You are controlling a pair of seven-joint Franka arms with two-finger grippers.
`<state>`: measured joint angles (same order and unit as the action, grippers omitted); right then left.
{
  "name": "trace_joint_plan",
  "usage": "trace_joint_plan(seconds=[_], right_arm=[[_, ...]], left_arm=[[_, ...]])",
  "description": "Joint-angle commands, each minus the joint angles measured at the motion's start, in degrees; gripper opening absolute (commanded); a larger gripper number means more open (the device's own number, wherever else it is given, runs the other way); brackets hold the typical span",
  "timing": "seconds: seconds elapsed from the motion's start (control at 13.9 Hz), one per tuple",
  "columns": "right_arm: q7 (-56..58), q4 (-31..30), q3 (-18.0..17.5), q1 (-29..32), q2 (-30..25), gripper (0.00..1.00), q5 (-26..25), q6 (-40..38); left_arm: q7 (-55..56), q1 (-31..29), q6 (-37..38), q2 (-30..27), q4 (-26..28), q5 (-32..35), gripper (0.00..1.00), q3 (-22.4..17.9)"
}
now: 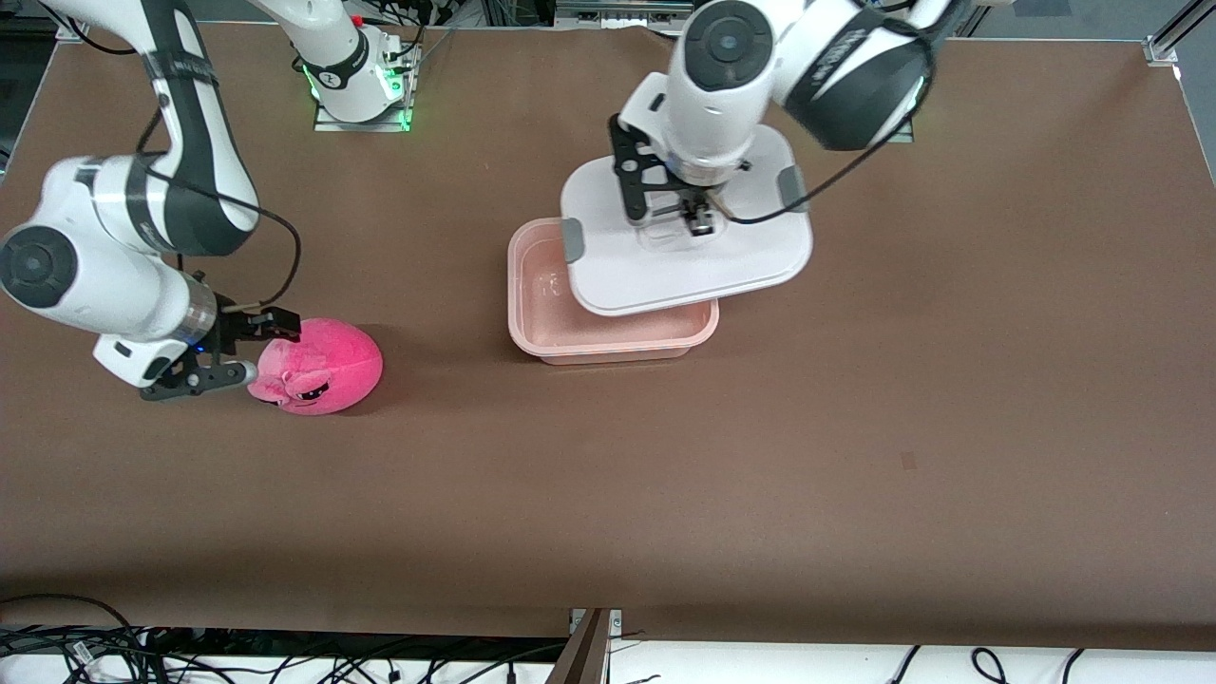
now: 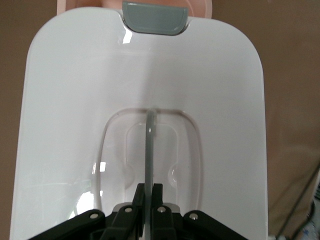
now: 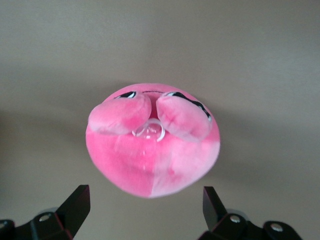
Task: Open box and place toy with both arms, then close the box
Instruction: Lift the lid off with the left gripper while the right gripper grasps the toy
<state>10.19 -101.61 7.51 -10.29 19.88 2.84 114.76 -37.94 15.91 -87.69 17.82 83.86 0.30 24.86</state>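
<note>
The pinkish box (image 1: pixel 608 344) stands mid-table with its top partly uncovered. Its white lid (image 1: pixel 665 271) with grey side clips (image 1: pixel 573 238) hangs tilted over the box's edge toward the robot bases. My left gripper (image 1: pixel 698 220) is shut on the lid's centre handle (image 2: pixel 150 145); in the left wrist view the lid (image 2: pixel 75 100) fills the picture. The pink plush toy (image 1: pixel 318 366) lies on the table toward the right arm's end. My right gripper (image 1: pixel 266 351) is raised above the toy, open, fingers (image 3: pixel 77 205) apart and short of the toy (image 3: pixel 152 140).
The right arm's base plate (image 1: pixel 361 104) sits at the table's edge by the robots. Loose cables (image 1: pixel 114 646) run below the table's edge nearest the front camera. Brown tabletop (image 1: pixel 855 427) spreads around the box and toy.
</note>
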Motion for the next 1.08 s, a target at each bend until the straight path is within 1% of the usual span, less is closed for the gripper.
trace_joint_plan(seconds=[0.0,0.14,0.22,0.29,0.36,0.43,0.5,0.57,0.65,0.86,1.0], right_arm=[[1.5,-2.4,-0.3,0.6,0.2,1.00,1.5,3.5],[1.9,-5.6,-0.3,0.6,0.2,0.98,1.6,7.5],[2.0,-7.0,-0.4,0.6,0.2,0.94,1.6,9.5],[2.1,-8.0,-0.4,0.6,0.3,0.86,1.6,10.8],[2.1,-8.7,-0.4,0.6,0.4,0.78,1.6,11.4],[2.1,-9.4,-0.5,0.6,0.4,0.60,1.6,11.5],[2.5,-9.5,-0.5,0.6,0.3,0.42,1.6,11.4],[3.9,-9.5,-0.5,0.6,0.3,0.20,1.6,11.3],[5.4,-9.3,-0.5,0.6,0.3,0.00,1.6,11.2],[9.7,-8.7,-0.4,0.6,-0.5,0.00,1.6,10.3],[12.6,-7.2,-0.3,0.6,-1.0,0.00,1.2,10.1]], left_arm=[[-8.3,-6.6,8.5,-1.2,-1.8,-1.3,0.00,0.1],[-14.2,-11.8,12.8,-2.4,-1.9,-0.5,0.00,-0.1],[-16.8,-14.6,14.2,-3.1,-1.9,-0.6,0.00,-0.4],[-18.0,-18.4,15.1,-3.5,-2.3,-0.8,0.00,-0.4],[-18.4,-23.7,16.0,-3.6,-3.0,-0.6,0.00,0.2],[-22.7,-28.3,16.8,-3.5,-5.3,0.6,0.00,0.1],[-26.3,-29.3,16.8,-3.4,-6.2,4.4,0.00,-0.2],[-30.3,-29.5,16.8,-3.4,-6.3,8.0,0.00,-0.4],[-33.9,-30.7,16.6,-3.0,-6.3,10.0,0.00,-0.5],[-36.7,-31.8,16.5,-1.5,-6.3,13.9,0.00,-0.5],[-38.2,-32.3,16.3,-1.4,-6.3,14.5,0.00,-0.5]])
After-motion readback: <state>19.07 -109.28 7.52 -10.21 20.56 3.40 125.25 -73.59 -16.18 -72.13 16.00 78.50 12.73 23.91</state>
